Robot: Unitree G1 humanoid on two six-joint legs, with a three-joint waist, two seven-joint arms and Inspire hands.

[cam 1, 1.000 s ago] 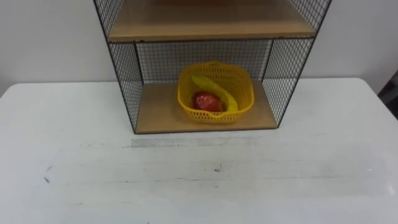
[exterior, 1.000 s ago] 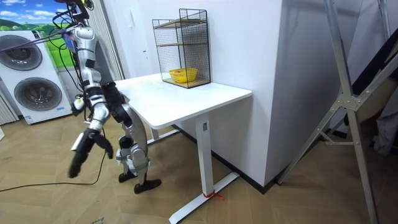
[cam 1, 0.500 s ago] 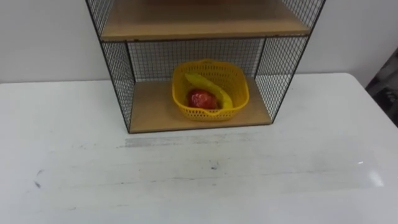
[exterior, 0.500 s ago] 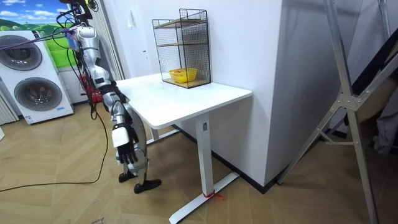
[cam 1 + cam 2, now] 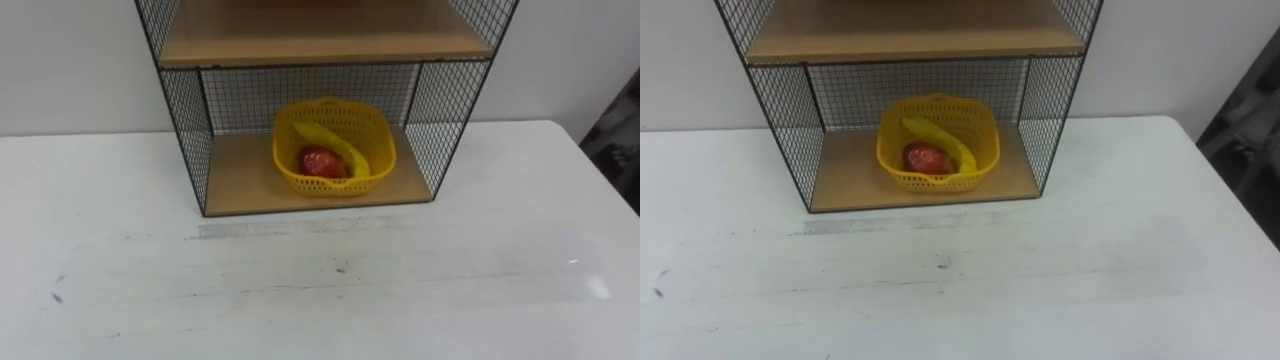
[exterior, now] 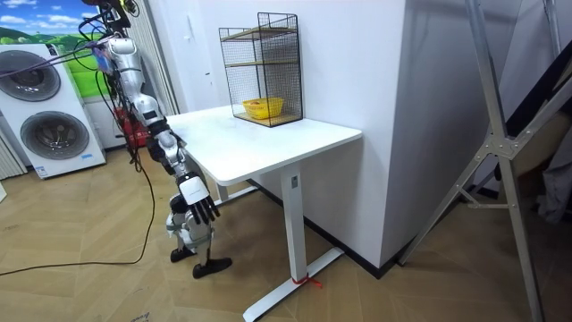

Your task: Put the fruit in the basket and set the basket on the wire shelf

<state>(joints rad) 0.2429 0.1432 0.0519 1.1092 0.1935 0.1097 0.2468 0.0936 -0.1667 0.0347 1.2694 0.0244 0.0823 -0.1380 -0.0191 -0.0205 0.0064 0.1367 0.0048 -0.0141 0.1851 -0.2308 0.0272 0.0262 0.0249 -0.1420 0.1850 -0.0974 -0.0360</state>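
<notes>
Fruit sits in the basket (image 5: 332,186), and the basket stands on the bottom board (image 5: 240,180) of the shelf (image 5: 446,115), straight ahead of me at 12 o'clock, on the far side of the table (image 5: 300,315). The basket is near the board's middle, inside the wire walls and apart from both side panels. The shelf's back is toward a pale wall (image 5: 60,60). An upper board (image 5: 320,38) spans the shelf above the basket.

Inside the basket the banana (image 5: 336,147) lies slantwise, one end at the basket's 11 o'clock and the other toward 4 o'clock. The red fruit (image 5: 318,162) lies at 7 o'clock from the banana's middle, tight against it. I cannot tell what kind it is.

On the tabletop a grey smear (image 5: 300,227) runs just before the shelf, at 6 o'clock from the basket. A dark speck (image 5: 341,268) lies nearer me on about the same line. Another small mark (image 5: 55,297) shows at 8 o'clock, well apart from the shelf.

In the room view I stand at the table's near corner, on that view's left, facing the shelf. My right hand (image 6: 198,199) hangs low beside my legs, below the tabletop, at 5 o'clock from my shoulder. Its fingers are straight and spread, and it holds nothing. A washer (image 6: 49,125) stands at 9 o'clock from me in that view.
</notes>
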